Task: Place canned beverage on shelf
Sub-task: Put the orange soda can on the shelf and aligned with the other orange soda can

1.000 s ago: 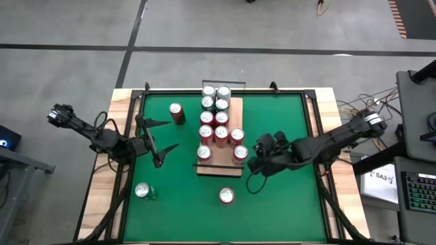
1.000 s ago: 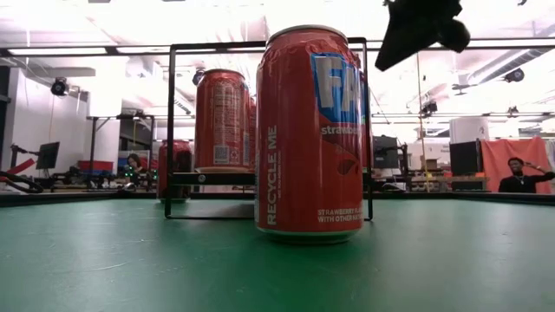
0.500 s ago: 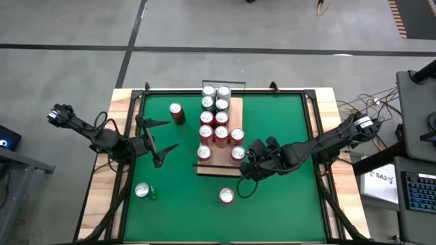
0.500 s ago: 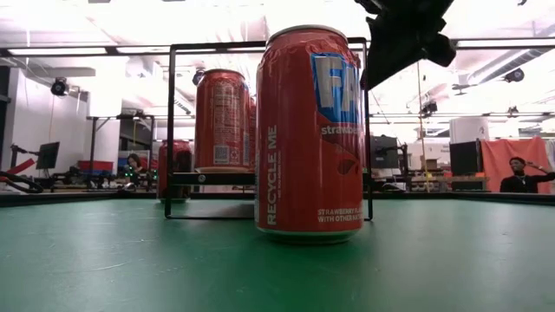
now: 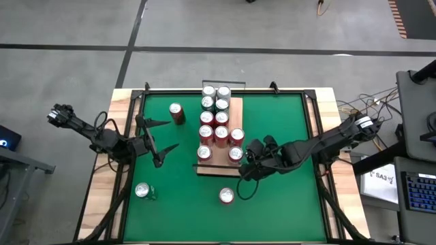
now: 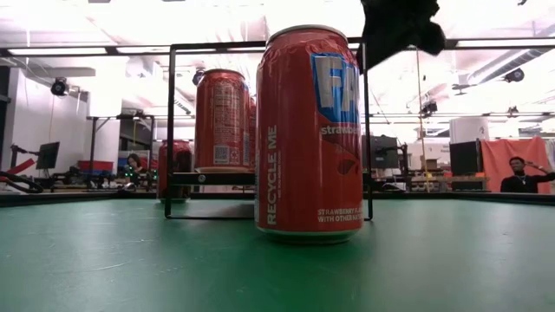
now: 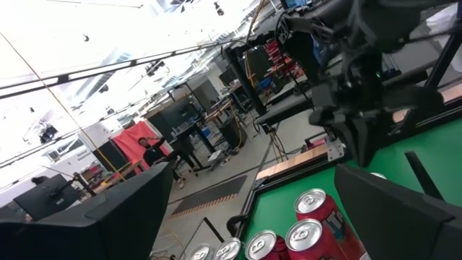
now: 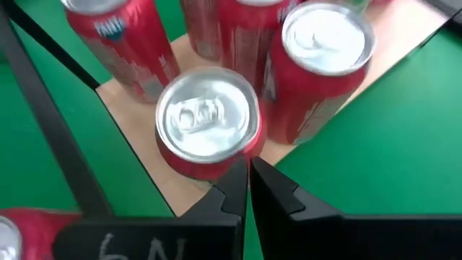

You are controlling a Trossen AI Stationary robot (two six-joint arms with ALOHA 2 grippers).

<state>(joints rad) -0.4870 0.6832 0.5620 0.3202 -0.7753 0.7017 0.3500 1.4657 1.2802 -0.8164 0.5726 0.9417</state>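
Observation:
The shelf (image 5: pixel 219 170), a pale wood board with black end rails, lies mid-table and carries several red and green cans. My right gripper (image 8: pixel 249 173) is shut. It hovers just above and beside the near right red can (image 8: pixel 208 124) on the shelf, and shows high in the low view (image 6: pixel 395 35). Three loose cans stand upright on the green mat: a red one far left (image 5: pixel 176 112), a green one near left (image 5: pixel 144 191) and a red one near middle (image 5: pixel 226 196), the last filling the low view (image 6: pixel 310 130). My left gripper (image 5: pixel 174 135) waits open, left of the shelf.
The shelf's black rail (image 8: pixel 50 123) crosses close beside my right gripper. The green mat (image 5: pixel 286 122) has free room to the right of the shelf and along the near edge. A black frame borders the mat, with the wooden table edge (image 5: pixel 116 102) outside it.
My right gripper has moved toward the table's left, in over the shelf's near right corner, and has stayed shut. The near right red can on the shelf has shifted a little to the left; the other cans and the shelf have kept their places.

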